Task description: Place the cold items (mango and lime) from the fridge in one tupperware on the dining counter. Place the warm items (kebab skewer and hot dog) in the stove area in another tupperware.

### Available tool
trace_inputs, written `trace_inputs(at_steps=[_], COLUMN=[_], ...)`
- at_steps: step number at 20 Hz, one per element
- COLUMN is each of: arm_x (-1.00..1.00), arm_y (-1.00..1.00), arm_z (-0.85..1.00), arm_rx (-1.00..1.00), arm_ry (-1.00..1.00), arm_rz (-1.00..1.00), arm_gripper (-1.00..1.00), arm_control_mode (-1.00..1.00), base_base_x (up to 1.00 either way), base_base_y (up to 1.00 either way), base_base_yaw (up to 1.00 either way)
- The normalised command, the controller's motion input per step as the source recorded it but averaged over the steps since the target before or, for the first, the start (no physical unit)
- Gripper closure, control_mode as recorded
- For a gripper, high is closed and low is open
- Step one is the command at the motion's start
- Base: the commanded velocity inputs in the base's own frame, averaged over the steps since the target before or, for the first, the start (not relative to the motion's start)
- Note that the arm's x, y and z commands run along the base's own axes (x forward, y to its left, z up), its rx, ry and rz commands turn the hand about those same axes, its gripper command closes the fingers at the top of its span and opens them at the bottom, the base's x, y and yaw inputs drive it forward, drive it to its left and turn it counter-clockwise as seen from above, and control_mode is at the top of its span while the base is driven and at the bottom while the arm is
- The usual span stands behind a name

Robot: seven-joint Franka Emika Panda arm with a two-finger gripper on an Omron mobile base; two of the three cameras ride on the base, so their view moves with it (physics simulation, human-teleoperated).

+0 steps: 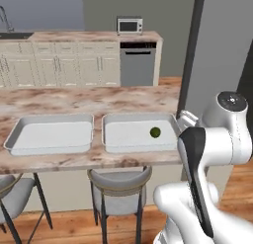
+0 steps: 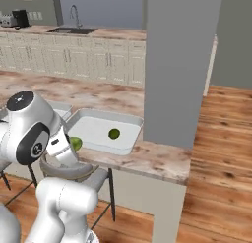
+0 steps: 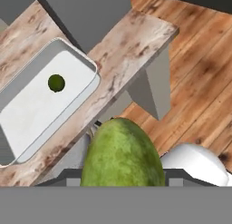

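Note:
My gripper (image 3: 122,173) is shut on the mango (image 3: 122,155), a yellow-green fruit that looms large at the bottom of the hand view. It also peeks out beside my wrist as the mango (image 2: 74,143), just in front of the dining counter (image 1: 89,97) edge. The lime (image 1: 155,132), a small dark green ball, lies in the right tupperware (image 1: 138,117). The lime (image 2: 114,134) shows there too, in the tupperware (image 2: 106,114). From the hand, the lime (image 3: 56,82) sits up and left in the tupperware (image 3: 27,109). A second tupperware (image 1: 49,134) lies beside it with nothing in it.
A tall grey column (image 2: 179,65) stands at the counter's right end. Round grey stools (image 1: 118,183) sit under the near edge. Behind are cream cabinets with a microwave (image 1: 129,25), a dishwasher (image 1: 138,64) and a sink (image 2: 74,29). Wooden floor (image 2: 221,138) lies to the right.

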Motion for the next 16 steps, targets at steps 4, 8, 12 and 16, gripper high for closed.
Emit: trace_inputs(at_steps=[4,8,12,16], arm_x=[0.0,0.0,0.0,0.3], arm_y=[0.0,0.0,0.0,-0.11], arm_z=[0.0,0.0,0.0,0.0], arm_rx=[0.0,0.0,0.0,0.0], arm_ry=[0.0,0.0,0.0,0.01], arm_rz=[0.0,0.0,0.0,0.25], arm_gripper=[1.0,1.0,1.0,1.0], arm_control_mode=[1.0,1.0,1.0,-1.0], base_base_x=[0.45,0.41,0.21,0.0], base_base_y=[-0.41,-0.42,-0.39,0.0], base_base_yaw=[0.39,0.35,0.32,0.0])
